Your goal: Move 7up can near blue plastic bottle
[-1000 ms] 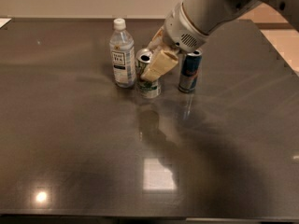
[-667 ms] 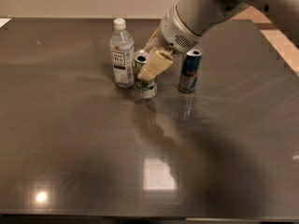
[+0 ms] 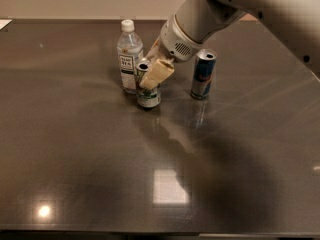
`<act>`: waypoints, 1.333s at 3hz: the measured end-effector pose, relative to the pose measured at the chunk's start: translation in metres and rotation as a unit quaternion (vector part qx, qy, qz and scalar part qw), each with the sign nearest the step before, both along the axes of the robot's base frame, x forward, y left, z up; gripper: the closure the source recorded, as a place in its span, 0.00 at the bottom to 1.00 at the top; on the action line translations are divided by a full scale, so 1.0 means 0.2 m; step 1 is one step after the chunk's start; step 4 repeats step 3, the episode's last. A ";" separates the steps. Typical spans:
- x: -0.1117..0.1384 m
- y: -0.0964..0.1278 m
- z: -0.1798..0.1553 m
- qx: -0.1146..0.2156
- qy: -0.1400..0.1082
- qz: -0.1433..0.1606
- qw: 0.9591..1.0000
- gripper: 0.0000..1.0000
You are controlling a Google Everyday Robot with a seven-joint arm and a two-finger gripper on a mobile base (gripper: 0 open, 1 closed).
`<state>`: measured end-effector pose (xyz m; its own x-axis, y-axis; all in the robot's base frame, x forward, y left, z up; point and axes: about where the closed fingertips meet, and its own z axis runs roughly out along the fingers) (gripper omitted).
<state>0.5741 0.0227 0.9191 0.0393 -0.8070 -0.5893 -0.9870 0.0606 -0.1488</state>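
1. Gripper [image 3: 151, 78]: opening around the upper part of the 7up can, in the far half of the desk and a little left of its middle. One cream-coloured finger [image 3: 157, 73] lies slanted across the front of the can; the other is hidden behind it.
2. Arm [image 3: 235, 6]: a light grey arm that comes in from the far right corner and slopes down to the gripper.
3. 7up can [image 3: 149, 98]: a short silver can with a green and white band showing below the finger. Its open silver top rim is visible at upper left. Whether its base touches the desk cannot be told.
4. Blue plastic bottle [image 3: 129, 54]: just left of the can and slightly nearer the far edge, upright. It is clear with a bluish tint, a white cap and a white label with dark text.
5. Blue-and-silver can [image 3: 202, 74]: a slimmer, taller can, upright to the right of the gripper and apart from the 7up can.
6. Desk [image 3: 75, 174]: a dark, glossy top showing light reflections toward the near edge.
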 end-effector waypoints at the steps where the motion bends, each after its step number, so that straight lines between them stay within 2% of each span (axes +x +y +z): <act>1: 0.00 0.02 -0.02 -0.003 0.005 0.005 1.000 0.12; 2: 0.00 0.03 -0.02 -0.003 0.005 0.006 1.000 0.00; 4: 0.00 0.03 -0.02 -0.003 0.005 0.006 1.000 0.00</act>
